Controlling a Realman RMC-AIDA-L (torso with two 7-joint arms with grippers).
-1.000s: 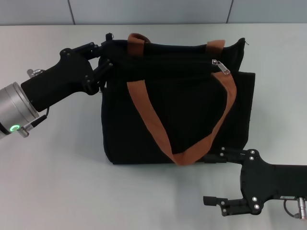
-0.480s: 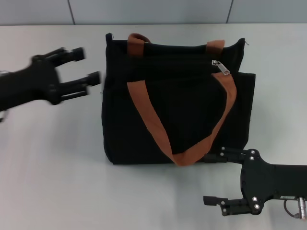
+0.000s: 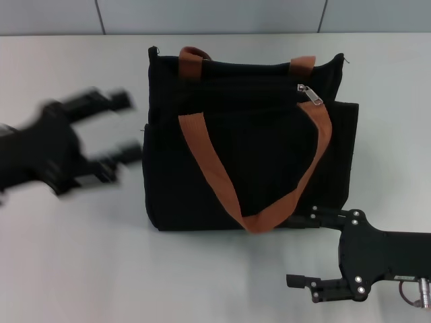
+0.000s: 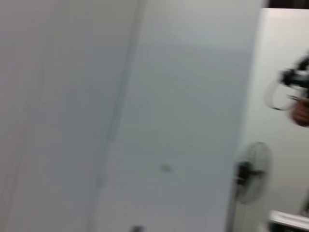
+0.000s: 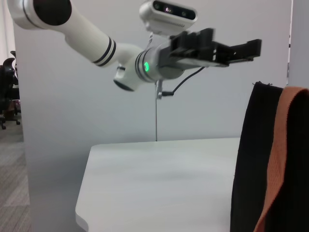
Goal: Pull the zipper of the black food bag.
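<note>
Two grippers are in view, and neither one touches the zipper. The black food bag (image 3: 246, 145) sits upright on the white table (image 3: 67, 262), its two orange handles (image 3: 222, 175) draped over the front and top. The zipper (image 3: 310, 95), a small silver slider with a hanging pull tab, rests near the end of the top zip line on the robot's right side, just where the front handle crosses it.

The left gripper (image 3: 111, 131) hangs over bare table beside the bag's left wall, near it but clear of the fabric, blurred by motion. Its two fingers stand apart with nothing between them; the right wrist view also shows this gripper (image 5: 227, 48) raised in the air with a gap between its fingers, above the table and off to the side of the bag (image 5: 263, 159). The left wrist view shows only wall and room, nothing of the bag.

The right gripper (image 3: 306, 249) lies low at the near right corner of the bag, one finger just beside the bottom edge under the handle loop, the other well forward of it. The fingers are spread wide and hold nothing.

As a judgement, the top line appears drawn closed along its visible length with the slider parked at one end, so the pull may already be finished, though whether the bag is meant to be open or shut cannot be told. If a pull remains, a gripper must first reach the tab, which is small and partly tucked against the handle.
</note>
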